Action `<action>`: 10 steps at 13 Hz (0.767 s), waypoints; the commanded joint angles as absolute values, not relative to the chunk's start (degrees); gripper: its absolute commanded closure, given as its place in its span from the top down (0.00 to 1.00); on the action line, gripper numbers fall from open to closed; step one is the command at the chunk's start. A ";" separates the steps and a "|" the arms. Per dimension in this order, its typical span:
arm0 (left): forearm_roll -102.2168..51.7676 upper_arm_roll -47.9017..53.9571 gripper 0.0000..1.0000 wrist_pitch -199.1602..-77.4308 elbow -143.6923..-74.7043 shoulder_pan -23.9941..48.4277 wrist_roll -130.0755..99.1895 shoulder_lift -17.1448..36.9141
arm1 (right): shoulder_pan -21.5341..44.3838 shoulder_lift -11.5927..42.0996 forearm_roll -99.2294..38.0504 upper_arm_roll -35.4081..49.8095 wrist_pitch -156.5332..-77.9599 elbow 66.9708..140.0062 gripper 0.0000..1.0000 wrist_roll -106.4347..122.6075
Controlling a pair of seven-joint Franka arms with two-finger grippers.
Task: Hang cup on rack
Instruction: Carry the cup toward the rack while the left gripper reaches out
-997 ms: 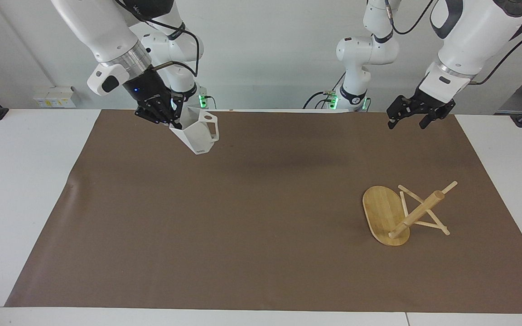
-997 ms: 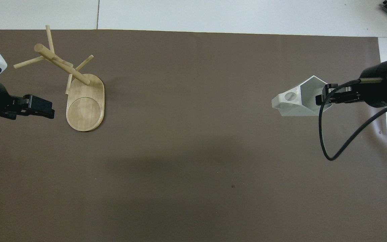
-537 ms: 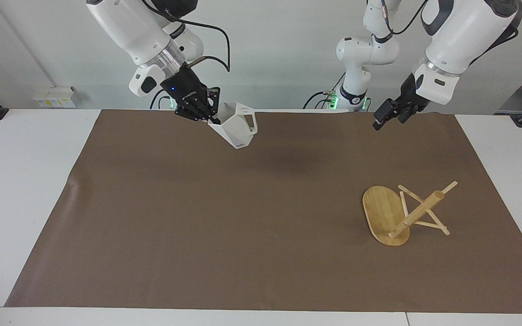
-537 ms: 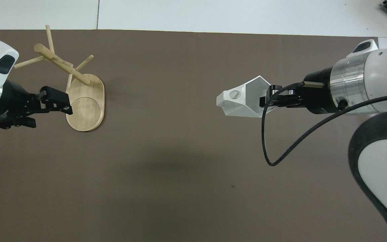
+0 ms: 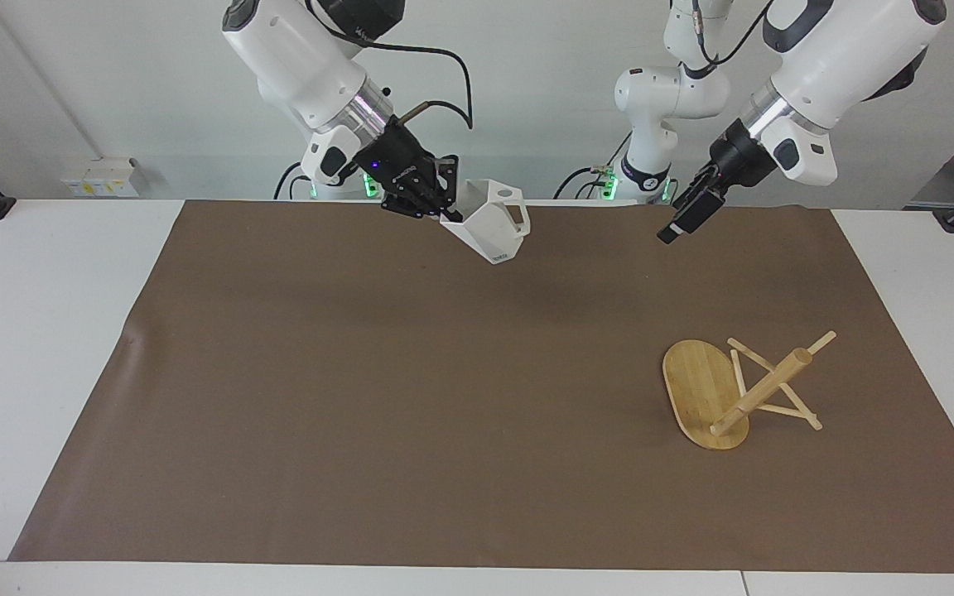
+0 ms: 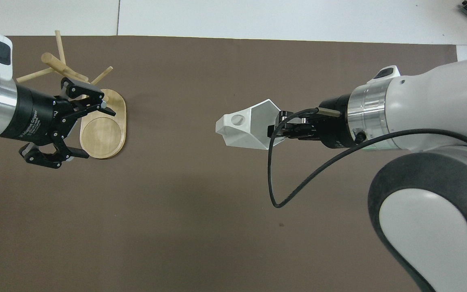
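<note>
White faceted cup [image 5: 489, 225], tilted, is held by its rim in right gripper [image 5: 442, 211] jaws. Bamboo rack [image 5: 742, 389], oval-based, stands upright at four o'clock. Left gripper [image 6: 85, 132] jaws are spread wide.

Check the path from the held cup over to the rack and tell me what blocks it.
No object lies between them; only bare brown mat. The right gripper, shut on the cup, holds it in the air. The rack stands upright at the left arm's end, and the open left gripper hangs above the mat near it.

Brown mat [image 5: 411, 397] [image 6: 201, 227] flat over white table [image 5: 38, 331] [image 6: 258, 18]; white wall socket box [image 5: 98, 177] beside table edge.
</note>
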State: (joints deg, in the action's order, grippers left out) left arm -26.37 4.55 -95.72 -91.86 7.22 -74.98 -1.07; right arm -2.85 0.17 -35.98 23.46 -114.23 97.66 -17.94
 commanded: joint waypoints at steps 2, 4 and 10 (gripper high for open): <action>-35.21 4.57 1.00 -99.04 -93.16 7.04 -90.75 -1.50 | -2.99 -1.06 -40.25 25.31 -118.82 100.20 0.00 -20.47; -37.88 4.57 1.00 -100.28 -93.16 7.03 -95.69 -0.79 | -2.90 -0.97 -42.53 26.71 -121.71 100.98 0.00 -21.70; -41.39 6.42 1.00 -100.90 -93.43 8.17 -99.49 1.32 | -2.90 -0.70 -46.13 29.79 -126.38 101.51 0.00 -24.87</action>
